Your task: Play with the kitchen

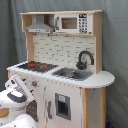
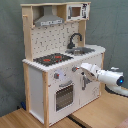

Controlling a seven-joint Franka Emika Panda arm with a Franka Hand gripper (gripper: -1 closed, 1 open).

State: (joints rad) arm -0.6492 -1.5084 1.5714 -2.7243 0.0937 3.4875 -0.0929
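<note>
The white and light-wood toy kitchen (image 1: 95,95) (image 2: 35,87) stands upright in both exterior views. On its counter lie a black-red stovetop (image 1: 32,65) (image 2: 52,59) and a sink (image 1: 72,73) (image 2: 84,50) with a black faucet (image 1: 85,59) (image 2: 75,40). Up top are a grey hood (image 1: 39,26) (image 2: 49,20) and a small microwave (image 1: 70,22) (image 2: 75,11). My gripper (image 2: 79,68) is at the front panel, right by a knob (image 2: 74,69), above the oven door (image 2: 64,95). In the first exterior view my white arm (image 1: 17,90) covers part of the panel.
A grey curtain (image 1: 117,50) hangs behind the kitchen. The kitchen rests on a wooden surface (image 2: 30,120). A lower cabinet door with a dark inset (image 1: 62,106) is beside the oven. My arm reaches in from the second exterior view's right (image 2: 107,77).
</note>
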